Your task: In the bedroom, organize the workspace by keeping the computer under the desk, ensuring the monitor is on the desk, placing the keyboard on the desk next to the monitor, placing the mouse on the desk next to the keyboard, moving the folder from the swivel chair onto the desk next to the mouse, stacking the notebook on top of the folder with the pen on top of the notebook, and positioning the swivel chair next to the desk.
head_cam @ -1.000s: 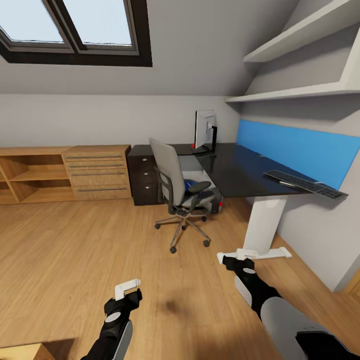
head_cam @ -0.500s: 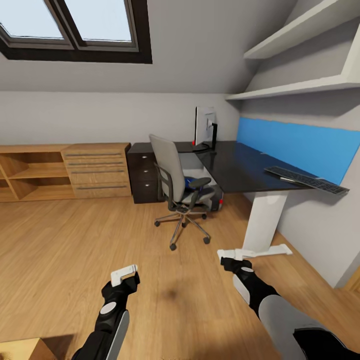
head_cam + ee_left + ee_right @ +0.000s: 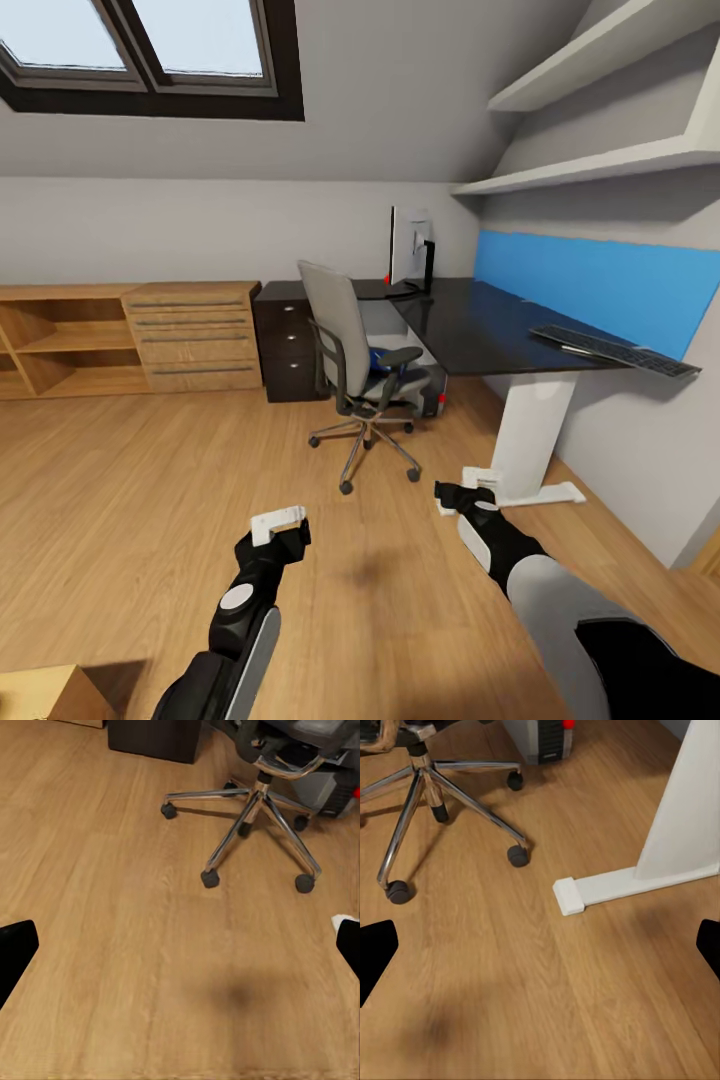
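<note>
1. The step in hand is judged to be the approach: the desk (image 3: 480, 335) and the swivel chair (image 3: 355, 365) lie ahead across the wooden floor (image 3: 150, 480), well apart from both arms.
2. The left gripper (image 3: 280, 523) is held low over bare floor with its fingers apart and nothing between them; in the left wrist view the fingertips sit at opposite edges.
3. The right gripper (image 3: 478, 483) is likewise spread and empty, near the desk's white foot (image 3: 577, 892).
4. The monitor (image 3: 410, 250) is seen upright on the desk's far corner, and the keyboard (image 3: 612, 350) lies on the near wing below the blue back panel (image 3: 590, 285), well apart from the monitor.
5. A blue shape on the chair seat is taken to be the folder (image 3: 377, 362), partly hidden by the armrest.
6. The computer (image 3: 544, 739) stands under the desk behind the chair.
7. The mouse, notebook and pen cannot be made out.
8. The next move is judged to call for closing in on the chair until the folder is within reach.
</note>
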`<state>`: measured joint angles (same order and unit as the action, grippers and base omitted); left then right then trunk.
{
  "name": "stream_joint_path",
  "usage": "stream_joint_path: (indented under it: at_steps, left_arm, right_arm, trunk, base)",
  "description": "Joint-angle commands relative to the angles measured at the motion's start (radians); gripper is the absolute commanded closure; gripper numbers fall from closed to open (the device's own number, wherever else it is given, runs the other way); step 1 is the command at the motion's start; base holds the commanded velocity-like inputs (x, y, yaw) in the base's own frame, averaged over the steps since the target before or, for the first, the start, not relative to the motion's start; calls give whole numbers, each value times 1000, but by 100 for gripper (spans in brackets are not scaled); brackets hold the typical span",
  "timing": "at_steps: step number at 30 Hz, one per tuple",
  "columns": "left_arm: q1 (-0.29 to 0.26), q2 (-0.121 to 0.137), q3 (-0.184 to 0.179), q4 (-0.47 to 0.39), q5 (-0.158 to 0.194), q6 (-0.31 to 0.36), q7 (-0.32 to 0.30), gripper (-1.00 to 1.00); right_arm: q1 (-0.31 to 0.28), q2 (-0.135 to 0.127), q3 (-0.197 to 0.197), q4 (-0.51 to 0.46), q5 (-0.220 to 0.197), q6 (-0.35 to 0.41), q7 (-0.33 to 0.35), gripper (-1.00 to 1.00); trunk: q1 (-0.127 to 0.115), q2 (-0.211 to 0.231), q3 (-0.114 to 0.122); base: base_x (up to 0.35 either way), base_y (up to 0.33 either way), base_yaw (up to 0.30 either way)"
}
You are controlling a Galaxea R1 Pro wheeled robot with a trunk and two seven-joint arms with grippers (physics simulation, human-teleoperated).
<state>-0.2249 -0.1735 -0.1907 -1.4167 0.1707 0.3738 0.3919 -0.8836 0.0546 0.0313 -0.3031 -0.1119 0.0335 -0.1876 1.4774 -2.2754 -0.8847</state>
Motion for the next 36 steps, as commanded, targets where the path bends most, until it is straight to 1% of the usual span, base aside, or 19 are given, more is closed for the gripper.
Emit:
stream_joint_path:
  at_steps: [1,2,3,5,6,8,9,10,11,12,13,14,15,17,20,21,24,33,36]
  left_arm:
    - [-1,0,-3,-9,27,14,8,-100]
    - [-1,0,-6,-13,44,22,9,-100]
    - [0,-1,-22,-19,69,32,10,-100]
    - [0,2,-54,-24,82,39,11,-100]
    - [1,12,-90,-28,87,44,11,-100]
    - [1,28,-118,-32,90,46,13,-100]
    - [1,46,-135,-36,92,48,16,-100]
    - [1,56,-142,-39,93,49,19,-100]
    - [1,95,-151,-65,97,52,32,-100]
    - [1,102,-145,-69,99,53,33,-100]
    - [1,112,-122,-74,105,54,35,-100]
    - [1,116,-105,-76,109,55,35,-100]
    - [1,120,-69,-82,119,55,35,-100]
    - [1,124,-29,-94,130,57,34,-100]
    - [1,127,-8,-105,136,58,33,-100]
    - [1,128,3,-112,139,58,33,-100]
    - [1,130,11,-116,141,59,35,-100]
    - [1,130,14,-113,138,59,37,-100]
    - [1,131,14,-113,138,59,38,-100]
  right_arm:
    - [-7,1,4,-1,-10,3,-5,-100]
    - [-11,2,4,-1,-9,3,-5,-100]
    - [-18,3,5,0,-9,2,-5,-100]
    - [-23,5,5,2,-9,1,-5,-100]
    - [-26,8,4,2,-9,1,-4,-100]
    - [-27,12,4,2,-9,0,-4,-100]
    - [-29,14,3,1,-10,0,-4,-100]
    - [-29,15,2,2,-10,0,-4,-100]
    - [-29,15,1,1,-10,0,-3,-100]
    - [-29,15,1,1,-10,0,-2,-100]
    - [-29,14,1,1,-10,0,-1,-100]
    - [-29,14,1,1,-10,-1,0,-100]
    - [-29,14,1,0,-11,-1,1,-100]
    - [-28,15,2,0,-10,-1,1,-100]
    - [-28,16,4,-1,-10,-2,2,-100]
    - [-28,17,6,-2,-10,-1,2,-100]
    - [-28,17,7,-3,-9,-2,3,-100]
    - [-28,17,9,-5,-8,-1,5,-100]
    - [-28,18,9,-2,-8,-1,5,-100]
  trunk:
    - [4,-8,-4]
    - [8,-15,-7]
    - [11,-22,-11]
    - [19,-36,-17]
    - [23,-43,-20]
    - [31,-57,-26]
    - [34,-64,-29]
    - [38,-71,-33]
    - [42,-78,-36]
    - [46,-85,-39]
    - [50,-92,-42]
    - [54,-99,-45]
    - [57,-106,-48]
    - [65,-120,-54]
    - [77,-141,-64]
    - [77,-141,-64]
    - [77,-141,-64]
    - [77,-141,-64]
    - [77,-141,-64]
  base:
    - [0,0,0]
    - [0,0,0]
    - [0,0,0]
    - [0,0,0]
    - [0,0,0]
    - [0,0,0]
    - [0,0,0]
    - [0,0,0]
    - [0,0,0]
    - [0,0,0]
    - [0,0,0]
    - [0,0,0]
    - [0,0,0]
    - [0,0,0]
    - [0,0,0]
    - [0,0,0]
    - [0,0,0]
    - [3,0,0]
    - [151,0,0]
